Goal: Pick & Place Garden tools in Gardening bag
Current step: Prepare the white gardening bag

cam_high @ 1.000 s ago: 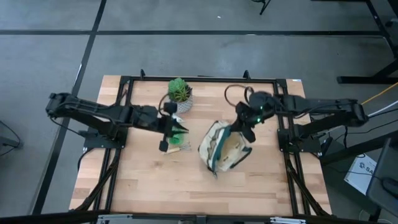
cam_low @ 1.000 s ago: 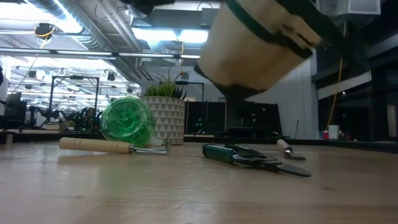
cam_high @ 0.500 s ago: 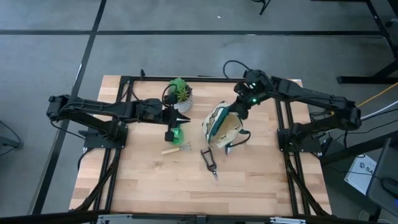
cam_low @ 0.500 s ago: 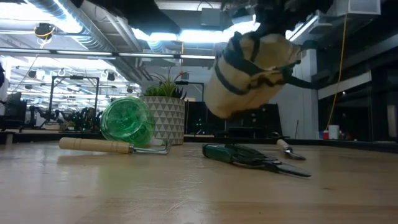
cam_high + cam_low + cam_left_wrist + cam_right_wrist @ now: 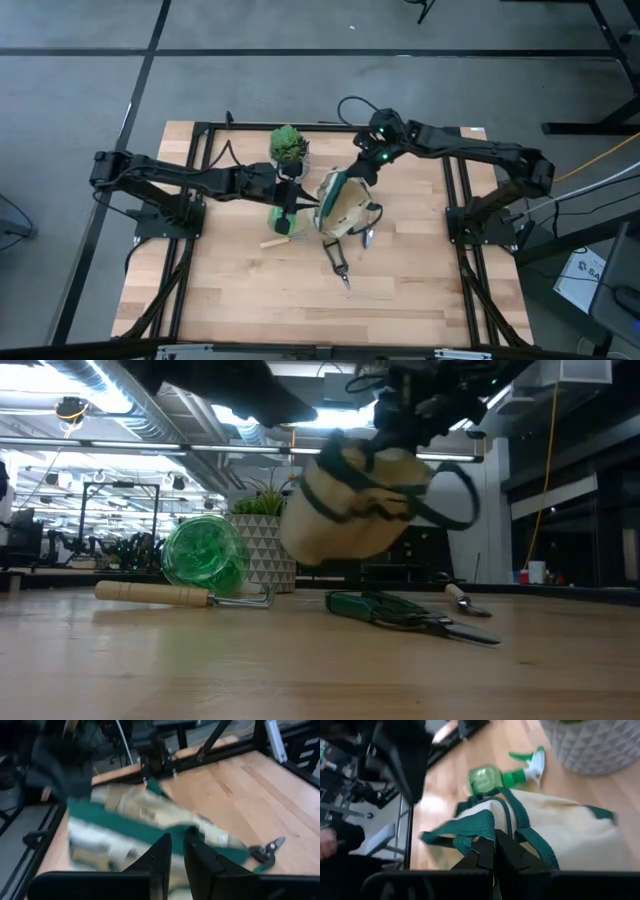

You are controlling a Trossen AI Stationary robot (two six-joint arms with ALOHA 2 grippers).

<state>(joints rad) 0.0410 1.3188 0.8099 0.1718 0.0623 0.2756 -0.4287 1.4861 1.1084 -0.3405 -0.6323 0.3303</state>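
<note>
The right gripper (image 5: 362,172) hangs above the middle of the wooden table (image 5: 420,300), toward its far edge, its fingers pressed together on the dark green strap of the gardening bag (image 5: 340,203), which dangles clear of the tabletop as the low view shows; the beige canvas bag (image 5: 355,505) tilts, with a thin black handle looping out at its side; the left gripper (image 5: 297,198) reaches in from the left edge and sits just beside the bag's green-trimmed rim, its fingers (image 5: 161,857) parted by a narrow gap, and whether they touch the trim cannot be told; the green spray bottle (image 5: 282,220) lies on its side on the table just below the left gripper, near the potted plant (image 5: 288,146) at the far edge; the wooden-handled hand rake (image 5: 180,595) lies beside the bottle; the pruning shears (image 5: 336,262) lie flat nearer the front edge, under the hanging bag; the trowel (image 5: 462,600) rests beyond the shears, only partly seen.
</note>
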